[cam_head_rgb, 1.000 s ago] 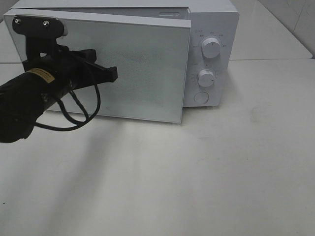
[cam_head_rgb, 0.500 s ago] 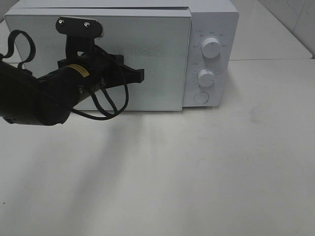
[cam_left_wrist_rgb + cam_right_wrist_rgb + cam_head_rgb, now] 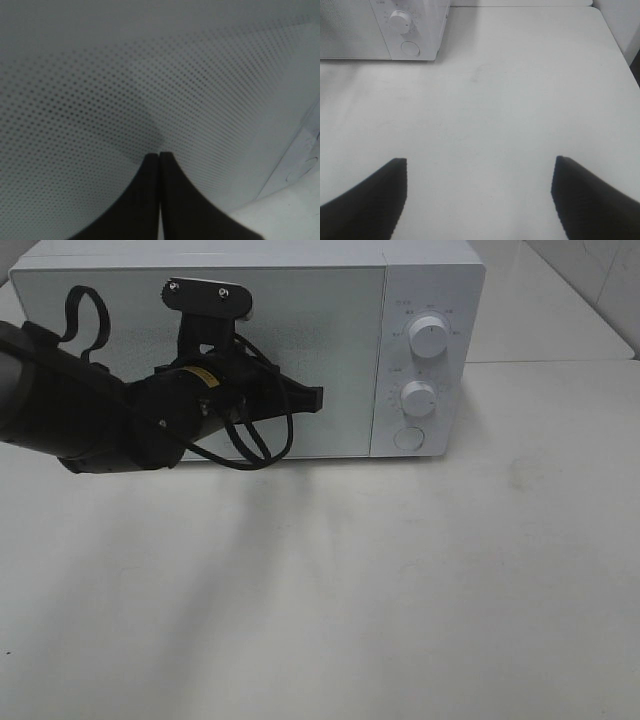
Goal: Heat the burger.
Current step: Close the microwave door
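Note:
The burger is hidden; no view shows it. The white microwave (image 3: 432,280) stands at the back of the table, and its dotted door (image 3: 335,340) lies flush with the front. My left gripper (image 3: 318,398) is shut with nothing between its fingers, and its tips rest against the door's right half. In the left wrist view the two black fingers (image 3: 150,200) meet against the dotted door (image 3: 100,75). My right gripper (image 3: 480,161) hangs open and empty over bare table, to the right of the microwave (image 3: 350,30).
Two white knobs (image 3: 430,337) (image 3: 419,398) and a round button (image 3: 408,438) sit on the microwave's right panel. The left arm's black body and cable (image 3: 90,420) cross in front of the door's left half. The white table (image 3: 400,590) stretches forward and right.
The left gripper has swept right along the door, pushing it from ajar to flush with the microwave front. The right gripper has not moved.

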Robot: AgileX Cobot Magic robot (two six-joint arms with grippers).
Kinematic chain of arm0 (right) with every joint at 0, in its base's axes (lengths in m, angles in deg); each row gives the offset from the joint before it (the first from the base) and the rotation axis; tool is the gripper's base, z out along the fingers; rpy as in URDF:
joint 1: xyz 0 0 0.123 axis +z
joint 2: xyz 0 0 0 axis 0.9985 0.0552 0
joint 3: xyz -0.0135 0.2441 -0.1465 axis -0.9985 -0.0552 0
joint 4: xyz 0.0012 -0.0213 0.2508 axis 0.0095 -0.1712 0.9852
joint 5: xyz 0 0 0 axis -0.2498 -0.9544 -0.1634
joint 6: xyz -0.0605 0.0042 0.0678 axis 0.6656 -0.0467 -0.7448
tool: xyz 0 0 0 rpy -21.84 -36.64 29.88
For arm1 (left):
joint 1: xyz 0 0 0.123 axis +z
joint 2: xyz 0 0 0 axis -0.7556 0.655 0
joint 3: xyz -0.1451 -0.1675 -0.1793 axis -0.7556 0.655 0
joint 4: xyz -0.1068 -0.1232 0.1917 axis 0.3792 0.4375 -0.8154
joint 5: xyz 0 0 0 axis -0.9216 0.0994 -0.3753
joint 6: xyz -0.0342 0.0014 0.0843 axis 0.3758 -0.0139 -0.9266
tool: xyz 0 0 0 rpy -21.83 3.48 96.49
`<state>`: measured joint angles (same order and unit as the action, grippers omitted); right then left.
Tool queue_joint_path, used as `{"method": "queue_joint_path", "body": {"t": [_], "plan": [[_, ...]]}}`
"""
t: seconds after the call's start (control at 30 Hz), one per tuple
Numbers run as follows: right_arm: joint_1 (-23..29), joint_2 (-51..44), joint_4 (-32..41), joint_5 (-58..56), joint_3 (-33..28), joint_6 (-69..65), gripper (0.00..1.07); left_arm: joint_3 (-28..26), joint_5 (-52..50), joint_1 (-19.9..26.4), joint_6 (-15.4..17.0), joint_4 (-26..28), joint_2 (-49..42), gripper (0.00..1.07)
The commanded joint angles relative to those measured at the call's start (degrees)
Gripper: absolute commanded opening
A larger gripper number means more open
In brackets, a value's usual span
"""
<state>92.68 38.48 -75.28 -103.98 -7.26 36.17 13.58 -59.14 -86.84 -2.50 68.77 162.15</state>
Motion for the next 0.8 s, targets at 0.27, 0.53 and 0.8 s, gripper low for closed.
{"method": "queue_joint_path", "body": {"t": [0.27, 0.53, 0.8], "plan": [[-0.46, -1.55, 0.17, 0.57, -0.06, -0.23, 0.76, -2.98, -2.18, -0.17, -1.43, 3.78, -1.38, 0.0], [-0.46, -1.55, 0.17, 0.57, -0.06, -0.23, 0.76, -0.17, 6.42, -2.86, -1.43, 4.01, -5.21, 0.03], [-0.46, -1.55, 0.17, 0.57, -0.06, -0.23, 0.76, 5.21, 20.91, -2.81, -1.38, 3.61, -11.46, 0.79]]}}
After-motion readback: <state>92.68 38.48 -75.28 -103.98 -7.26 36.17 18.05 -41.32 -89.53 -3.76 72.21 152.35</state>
